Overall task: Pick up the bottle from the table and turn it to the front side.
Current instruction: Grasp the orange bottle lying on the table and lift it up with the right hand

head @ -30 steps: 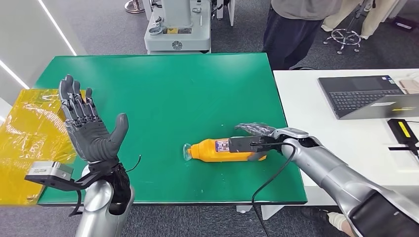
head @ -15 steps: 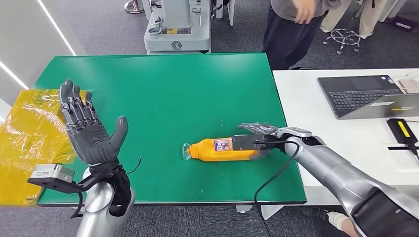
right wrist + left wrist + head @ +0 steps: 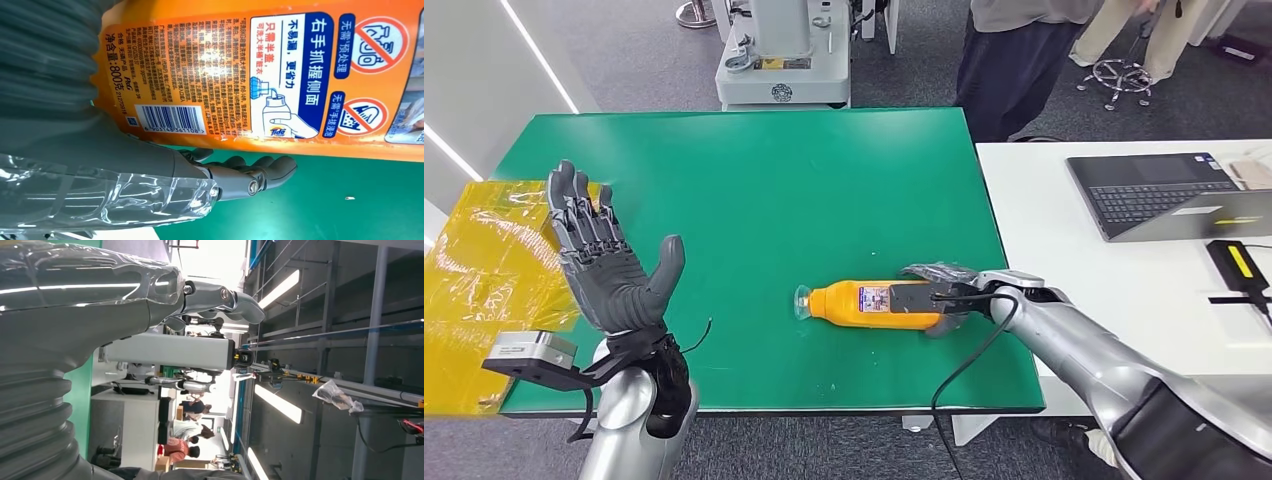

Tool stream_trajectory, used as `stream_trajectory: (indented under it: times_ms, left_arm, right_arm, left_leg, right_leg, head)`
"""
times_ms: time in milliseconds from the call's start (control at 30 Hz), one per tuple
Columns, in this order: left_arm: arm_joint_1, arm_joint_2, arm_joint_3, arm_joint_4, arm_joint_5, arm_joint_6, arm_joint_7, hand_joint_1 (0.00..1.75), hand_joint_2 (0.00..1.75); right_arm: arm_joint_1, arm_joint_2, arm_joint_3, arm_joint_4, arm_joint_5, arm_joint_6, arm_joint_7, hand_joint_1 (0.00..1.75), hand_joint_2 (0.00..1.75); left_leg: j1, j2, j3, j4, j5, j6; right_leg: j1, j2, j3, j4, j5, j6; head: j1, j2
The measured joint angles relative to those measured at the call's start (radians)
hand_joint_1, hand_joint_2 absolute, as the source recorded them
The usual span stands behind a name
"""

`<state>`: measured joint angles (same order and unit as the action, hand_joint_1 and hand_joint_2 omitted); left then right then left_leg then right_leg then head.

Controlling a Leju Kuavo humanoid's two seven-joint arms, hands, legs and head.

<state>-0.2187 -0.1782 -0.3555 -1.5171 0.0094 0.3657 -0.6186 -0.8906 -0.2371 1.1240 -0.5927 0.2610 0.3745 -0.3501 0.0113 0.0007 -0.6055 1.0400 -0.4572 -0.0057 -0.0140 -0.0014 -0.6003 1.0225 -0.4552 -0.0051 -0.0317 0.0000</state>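
Head view: an orange bottle [image 3: 874, 304] lies on its side on the green desk [image 3: 754, 190], near the right edge and closer to the front edge than the back, its clear cap end pointing toward the left edge. The right hand [image 3: 939, 293] is against the bottle's base end, fingers open, not grasping it, while the bottle still rests on the desk. Right wrist view: the bottle's back label, with barcode and printed text, faces the camera, and dark fingers [image 3: 260, 172] extend beneath the orange body just above the green surface. The left hand [image 3: 609, 265] is raised above the desk's front-left corner, palm out, fingers spread wide and holding nothing. A yellow sheet [image 3: 484, 270] lies over the desk's left edge. A white table [image 3: 1074, 230] touches the desk's right edge and carries an open laptop [image 3: 1159, 195]. A person [image 3: 1014, 60] stands past the desk's back-right corner, beside a grey machine base [image 3: 782, 55].
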Motion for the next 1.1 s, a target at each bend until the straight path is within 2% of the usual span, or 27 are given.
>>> stream_trajectory:
  times_ms: [300, 433, 833, 1100]
  left_arm:
    - [0.000, 0.000, 0.000, 0.000, 0.001, 0.007, 0.015, 0.00, 1.75]
    - [0.000, 0.000, 0.000, 0.000, 0.000, 0.008, 0.017, 0.00, 1.75]
    - [0.001, 0.000, 0.000, 0.000, -0.001, 0.004, 0.017, 0.00, 1.75]
    - [0.001, 0.000, 0.000, 0.000, -0.001, 0.004, 0.014, 0.00, 1.75]
  right_arm:
    - [0.000, 0.019, 0.000, 0.015, -0.002, 0.004, -0.009, 0.00, 1.75]
    - [0.000, 0.020, 0.000, 0.019, -0.003, 0.002, -0.018, 1.72, 1.75]
    - [0.013, 0.020, 0.000, 0.020, 0.031, -0.086, -0.042, 1.75, 1.75]
    - [0.017, 0.024, -0.002, 0.017, 0.031, -0.104, -0.054, 1.75, 1.75]
  left_leg:
    - [0.000, 0.000, 0.002, 0.000, 0.001, 0.001]
    - [0.000, 0.000, 0.002, 0.000, 0.001, 0.000]
    - [0.000, 0.000, 0.002, 0.000, 0.001, 0.001]
    - [0.000, 0.000, 0.002, 0.000, 0.001, 0.001]
  right_leg:
    - [0.000, 0.000, 0.002, 0.000, 0.000, 0.000]
    - [0.000, 0.000, 0.002, 0.000, 0.001, 0.000]
    - [0.000, 0.000, 0.002, 0.000, 0.001, 0.001]
    - [0.000, 0.000, 0.002, 0.000, 0.001, 0.001]
  head:
    - [0.000, 0.000]
    - [0.000, 0.000]
    - [0.000, 0.000]
    - [0.000, 0.000]
